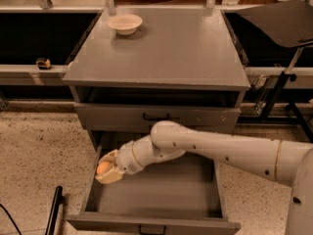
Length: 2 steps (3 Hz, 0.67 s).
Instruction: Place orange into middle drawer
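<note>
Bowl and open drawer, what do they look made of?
The bowl: probably ceramic or plastic, cream, smooth, faint sheen. The drawer: likely painted metal or laminate, flat matte grey, thin straight walls. The gripper holds the orange at its left wall.
</note>
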Motion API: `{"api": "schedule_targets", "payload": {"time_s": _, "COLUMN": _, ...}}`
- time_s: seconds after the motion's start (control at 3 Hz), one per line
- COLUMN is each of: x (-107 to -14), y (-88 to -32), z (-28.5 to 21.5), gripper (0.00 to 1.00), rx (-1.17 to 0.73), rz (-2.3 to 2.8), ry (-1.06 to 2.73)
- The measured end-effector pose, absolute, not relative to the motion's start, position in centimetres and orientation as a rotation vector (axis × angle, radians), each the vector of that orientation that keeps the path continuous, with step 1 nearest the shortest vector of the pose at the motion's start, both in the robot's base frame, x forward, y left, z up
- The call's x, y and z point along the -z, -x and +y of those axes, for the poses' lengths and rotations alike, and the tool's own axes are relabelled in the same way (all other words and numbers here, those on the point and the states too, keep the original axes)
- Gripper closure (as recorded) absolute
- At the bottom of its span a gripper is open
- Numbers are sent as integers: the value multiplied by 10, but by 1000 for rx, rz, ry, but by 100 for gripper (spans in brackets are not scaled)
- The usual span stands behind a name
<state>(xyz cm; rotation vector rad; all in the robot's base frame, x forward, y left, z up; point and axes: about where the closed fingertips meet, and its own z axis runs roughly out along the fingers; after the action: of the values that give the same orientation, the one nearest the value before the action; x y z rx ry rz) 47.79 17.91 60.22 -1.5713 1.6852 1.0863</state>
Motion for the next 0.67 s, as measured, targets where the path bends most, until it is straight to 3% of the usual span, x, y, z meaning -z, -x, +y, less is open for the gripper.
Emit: {"api": "schedule_targets", "payload": {"time_s": 0.67, "x": -569, "y": -500, "z": 164, "gripper": 100, "rx": -960, "rz": 1607, "ry": 1413}}
